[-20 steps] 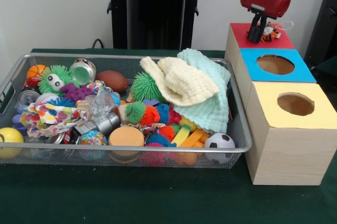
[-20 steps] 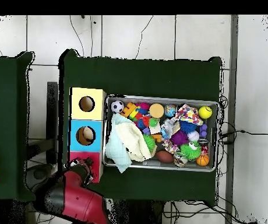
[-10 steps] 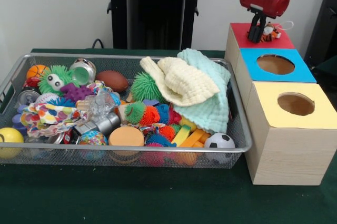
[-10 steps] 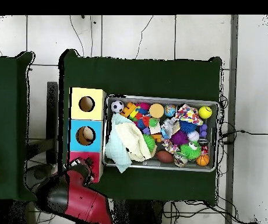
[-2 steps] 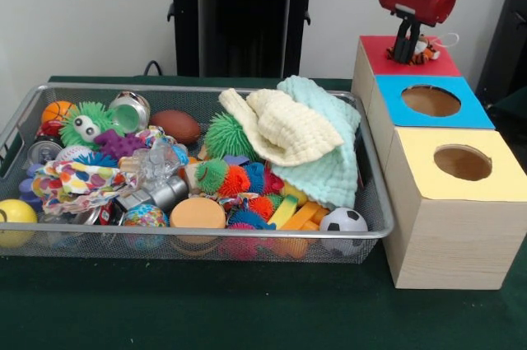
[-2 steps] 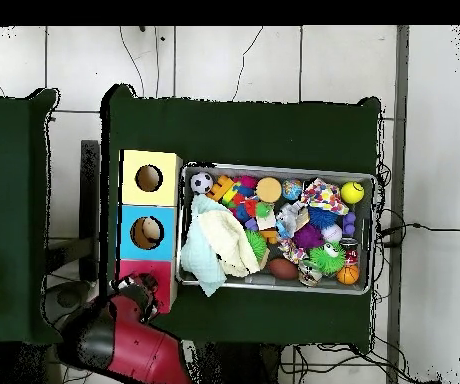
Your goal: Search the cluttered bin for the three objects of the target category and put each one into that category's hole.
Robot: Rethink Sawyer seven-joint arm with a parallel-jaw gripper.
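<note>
My gripper (image 5: 403,58) hangs over the red-topped box (image 5: 375,53) at the back of the row of three boxes, its tips just above the lid. A small orange-and-black striped tiger toy (image 5: 425,52) sits on that red lid, right beside the gripper on its right; whether it is held is unclear. In the overhead view the gripper (image 6: 134,288) and the red arm cover part of the red box (image 6: 154,268). The wire bin (image 5: 247,235) is full of mixed toys.
The blue box (image 5: 387,99) and yellow box (image 5: 502,177) stand nearer, each with a round hole. In the bin lie a yellow and mint cloth pile (image 5: 305,132), spiky balls (image 5: 226,134), a small soccer ball (image 5: 343,220), a brown football (image 5: 175,126) and cans (image 5: 130,107).
The gripper has stayed at about the same height above the red box and drifted a little right. The tiger toy stays at about the same spot on the lid.
</note>
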